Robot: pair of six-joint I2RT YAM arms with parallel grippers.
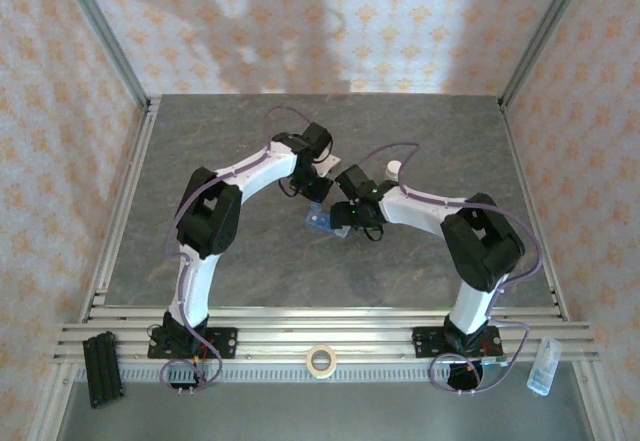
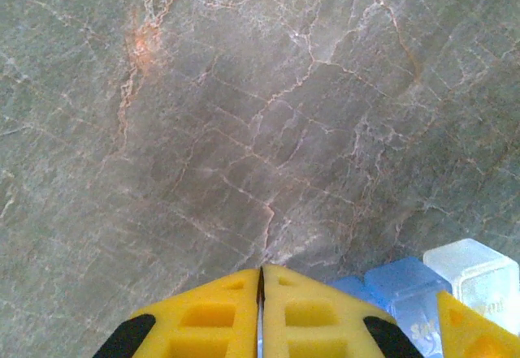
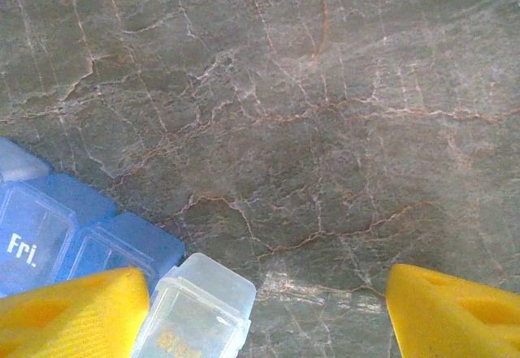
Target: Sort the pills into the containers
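A small translucent blue plastic pill-organiser strip lies flat on the grey marbled tabletop, at the middle of the top view. In the right wrist view it runs in from the lower left corner, with one blue lid printed "Fri." in white. Its end compartment is paler, nearly clear, with faint yellowish lettering. The left wrist view shows that pale end compartment at the lower right.
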